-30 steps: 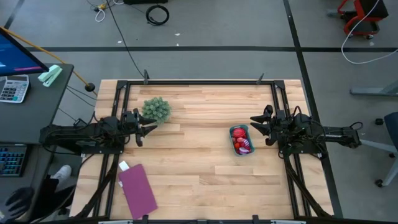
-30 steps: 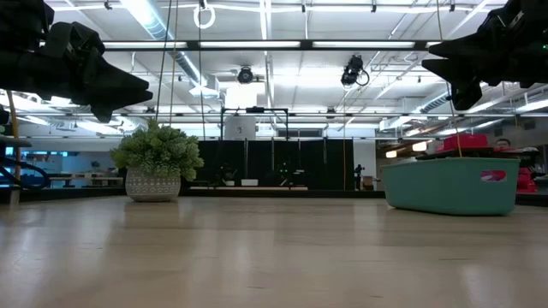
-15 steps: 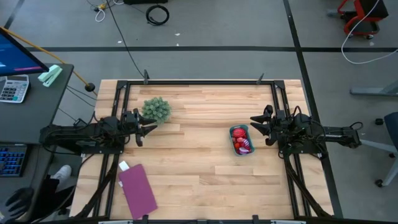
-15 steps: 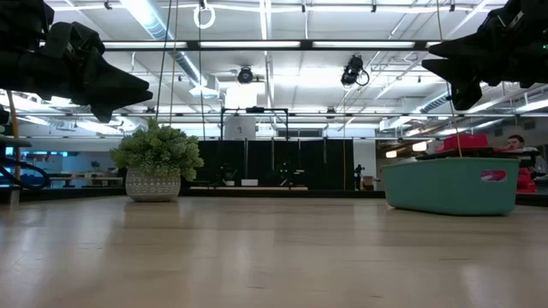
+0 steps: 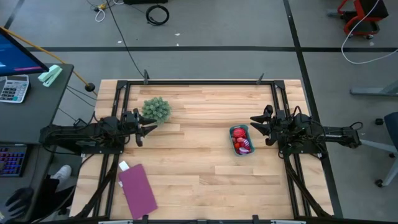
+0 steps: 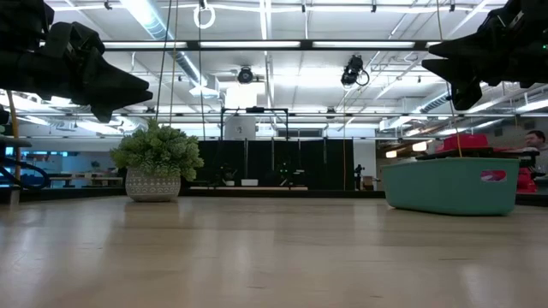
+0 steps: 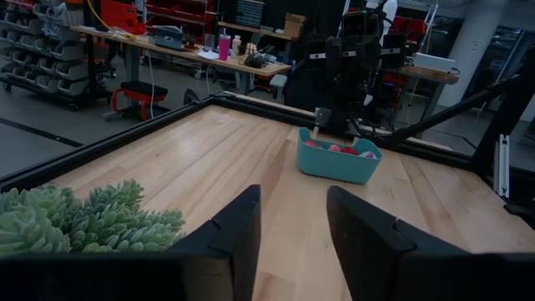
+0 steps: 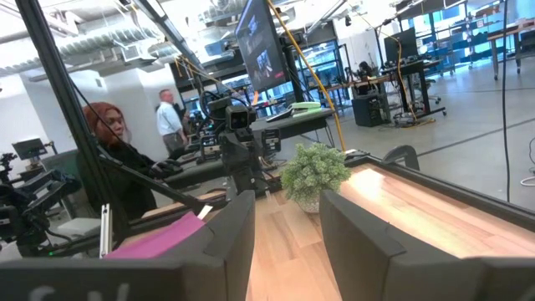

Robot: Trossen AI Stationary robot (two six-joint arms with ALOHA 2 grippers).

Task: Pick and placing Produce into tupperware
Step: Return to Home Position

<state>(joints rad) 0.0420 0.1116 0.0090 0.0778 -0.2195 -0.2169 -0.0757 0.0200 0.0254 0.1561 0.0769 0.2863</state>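
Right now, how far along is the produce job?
Done: the produce sits in the tupperware; no loose pieces show on the table. In hand: nothing; the left gripper and right gripper are open and empty, raised at opposite table edges. Left: nothing visible to pick.
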